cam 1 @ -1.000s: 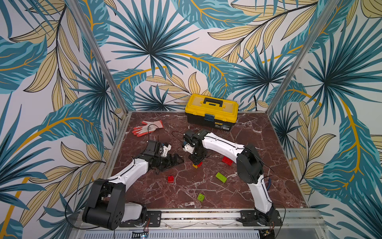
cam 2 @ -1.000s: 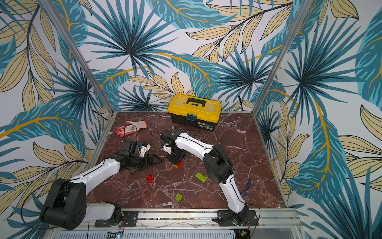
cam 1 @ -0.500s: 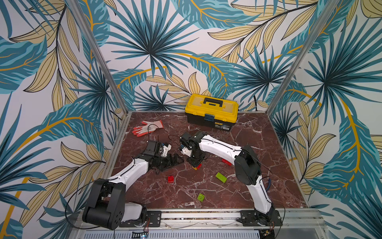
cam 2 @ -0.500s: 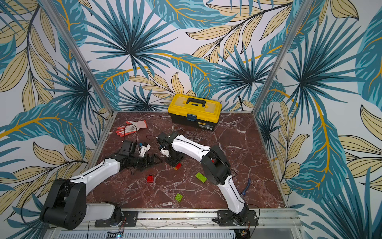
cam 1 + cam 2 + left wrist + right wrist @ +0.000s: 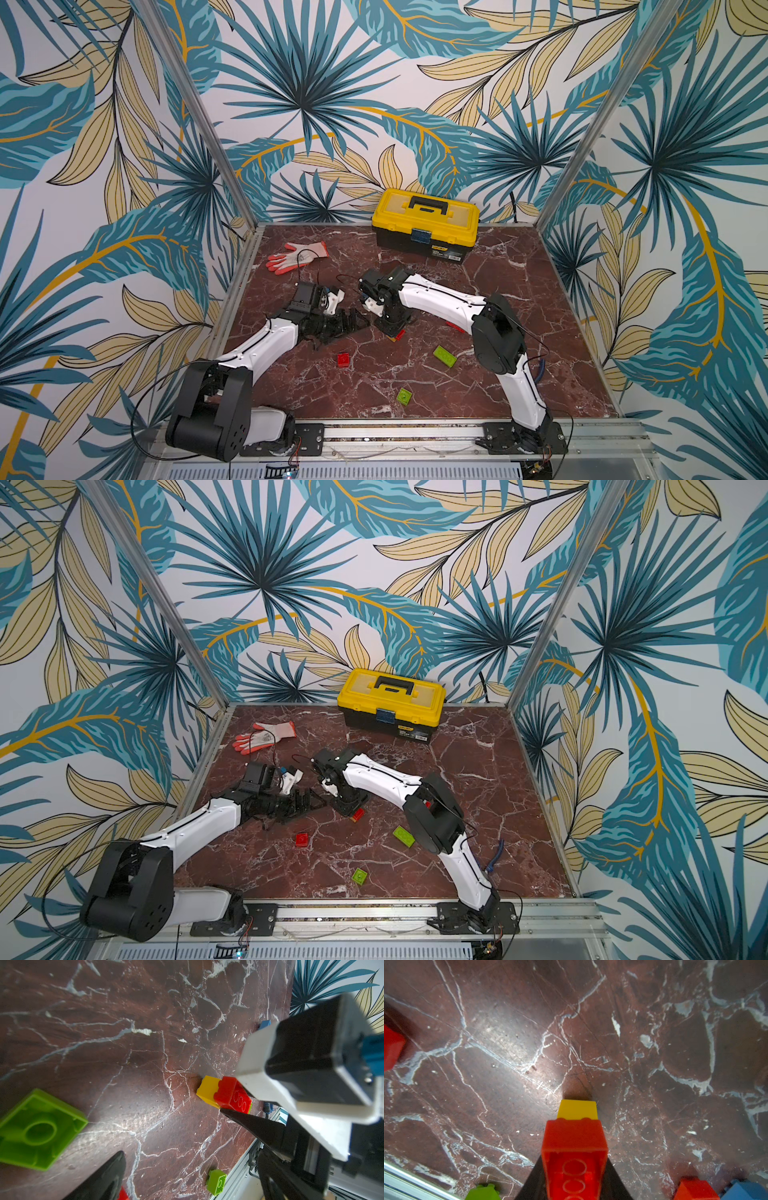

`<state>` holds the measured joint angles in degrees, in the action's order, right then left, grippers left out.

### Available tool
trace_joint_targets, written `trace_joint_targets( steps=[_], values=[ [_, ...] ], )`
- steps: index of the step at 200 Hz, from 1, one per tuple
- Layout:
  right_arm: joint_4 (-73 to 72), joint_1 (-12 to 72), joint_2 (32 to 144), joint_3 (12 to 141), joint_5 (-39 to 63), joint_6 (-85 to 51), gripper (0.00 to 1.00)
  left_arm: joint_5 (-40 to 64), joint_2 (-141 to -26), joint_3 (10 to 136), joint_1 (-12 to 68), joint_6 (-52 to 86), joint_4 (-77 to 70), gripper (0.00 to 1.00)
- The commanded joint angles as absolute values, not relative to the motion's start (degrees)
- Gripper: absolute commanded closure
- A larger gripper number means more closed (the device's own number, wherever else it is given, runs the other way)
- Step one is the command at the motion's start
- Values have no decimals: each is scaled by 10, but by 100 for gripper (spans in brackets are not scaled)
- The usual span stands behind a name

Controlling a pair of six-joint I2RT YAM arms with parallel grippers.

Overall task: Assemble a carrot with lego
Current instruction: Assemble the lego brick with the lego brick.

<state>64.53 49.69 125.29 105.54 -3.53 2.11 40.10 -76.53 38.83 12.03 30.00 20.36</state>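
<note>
- Leftward drift of the right arm's wrist and elbow marks the last second. The bricks at its tips have scarcely shifted, and the left arm is unchanged.
- Nearest lies a lime-green square brick (image 5: pixel 404 396). Beyond it are a red square brick (image 5: pixel 343 359) and, to its right, a lime-green oblong brick (image 5: pixel 444 356). All lie loose on the marble tabletop (image 5: pixel 519 291).
- Mid-table, the right gripper (image 5: pixel 395 329) is clenched on the carrot (image 5: pixel 574 1140). So far it is a yellow tip joined to one red brick, held tip-down and apparently touching the marble.
- Just left of it, the left gripper (image 5: pixel 351 329) lies spread wide, holding nothing.
- Step in hand, as judged: building the body. The next move calls for the right gripper to let go of the carrot. A loose brick's studs must then be pressed squarely into the held red brick's hollow underside.
- Farthest are a work glove (image 5: pixel 297 255) at left and a yellow toolbox (image 5: pixel 424 224) against the back wall.
</note>
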Motion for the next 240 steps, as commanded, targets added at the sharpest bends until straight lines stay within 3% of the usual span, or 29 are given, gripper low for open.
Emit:
trace_joint_targets(
  steps=[1,50,133,199,240],
  values=[
    [657,495,1324,996,-98,18,76,403,-764,394,122,292,197,1],
    [668,494,1325,1005,-120,22,76,401,-766,396,121,292,196,1],
    [630,482,1308,994,-36,17,76,400,-768,395,122,291,197,1],
    [589,476,1254,981,-29,22,70,400,-765,397,122,291,197,0],
    [592,471,1239,992,-29,49,54,400,-759,400,122,294,197,1]
  ],
)
